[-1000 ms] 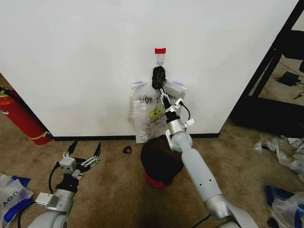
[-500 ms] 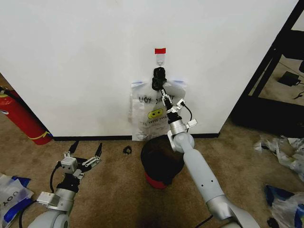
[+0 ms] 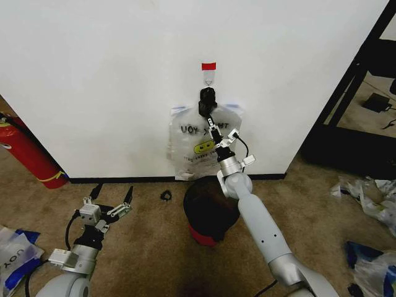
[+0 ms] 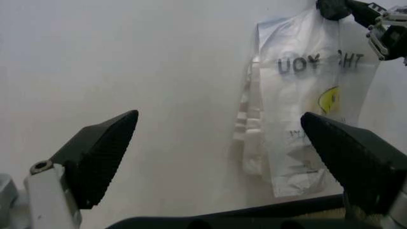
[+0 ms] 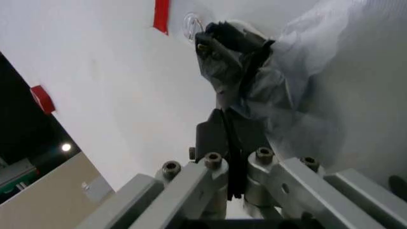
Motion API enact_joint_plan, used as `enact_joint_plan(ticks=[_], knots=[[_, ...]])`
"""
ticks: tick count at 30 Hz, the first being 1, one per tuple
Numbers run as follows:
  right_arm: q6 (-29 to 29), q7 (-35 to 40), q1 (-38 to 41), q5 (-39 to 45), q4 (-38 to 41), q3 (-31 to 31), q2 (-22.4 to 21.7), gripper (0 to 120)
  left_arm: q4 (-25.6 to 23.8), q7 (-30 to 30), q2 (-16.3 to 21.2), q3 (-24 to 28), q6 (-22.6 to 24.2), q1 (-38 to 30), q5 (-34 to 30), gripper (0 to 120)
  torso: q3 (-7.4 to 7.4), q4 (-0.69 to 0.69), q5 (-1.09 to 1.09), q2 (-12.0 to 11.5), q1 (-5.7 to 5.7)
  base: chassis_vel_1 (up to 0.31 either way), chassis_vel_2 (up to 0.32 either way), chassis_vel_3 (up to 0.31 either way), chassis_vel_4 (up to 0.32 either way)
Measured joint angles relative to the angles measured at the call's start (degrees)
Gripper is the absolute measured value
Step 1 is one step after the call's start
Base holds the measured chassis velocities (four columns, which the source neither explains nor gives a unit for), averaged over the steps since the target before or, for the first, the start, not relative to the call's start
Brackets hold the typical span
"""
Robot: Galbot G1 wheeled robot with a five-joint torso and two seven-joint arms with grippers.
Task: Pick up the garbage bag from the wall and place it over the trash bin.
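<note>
White wall [image 3: 93, 80] takes up most of the head view, black baseboard along its foot, brown carpet [image 3: 148, 247] below. Black shelving frame [image 3: 356, 86] stands at the right edge; red fire extinguisher [image 3: 28, 154] leans low at the left against the wall. Loose plastic bags lie on the carpet far right [image 3: 371, 260] and far left [image 3: 15, 253].

Right arm reaches up and forward from lower right, its forearm passing over the trash bin [image 3: 207, 213] (black mesh, red base), which stands on the carpet just in front of the wall. Garbage bag [image 3: 195, 148] hangs flat on the wall under the hook with red tape [image 3: 208, 66], smiley and black lettering facing out, lower edge just above the bin's rim. Crumpled black plastic bag hangs bunched beneath the hook.

Right gripper [image 3: 212, 125] is up at the bag's top right, right under the black bag. In the right wrist view the fingers [image 5: 219, 138] are pressed together with crumpled film at their tips, so it looks pinched on the garbage bag [image 5: 305, 86], though exact contact is hard to confirm.

Left gripper [image 3: 111, 199] sits low at the left above the carpet, well apart from the bag, fingers [image 4: 102, 152] spread wide, holding nothing.

Small black object [image 3: 165, 195] lies on the carpet by the baseboard.
</note>
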Motion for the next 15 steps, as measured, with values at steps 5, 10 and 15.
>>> enact_joint_plan(ticks=[5,10,15], knots=[[0.0,-0.1,0.0,0.0,-0.1,0.1,-0.1,0,0.1,0.0,0.0,0.1,0.0,-0.2,0.1,100,0.00,0.00,0.00,0.0,0.00,0.000,0.000,0.000,0.000],[0.1,-1.3,-2.1,-1.3,0.6,-0.2,-1.0,0,0.1,0.0,-0.1,0.2,0.0,-0.6,0.1,100,0.00,0.00,0.01,0.0,0.00,0.000,0.000,0.000,0.000],[-0.3,-4.2,-6.6,-5.1,3.0,-0.7,-4.2,0,0.1,0.0,-0.2,0.5,0.0,-0.7,0.1,100,0.00,0.00,0.00,0.0,0.00,0.000,0.000,0.000,0.000]])
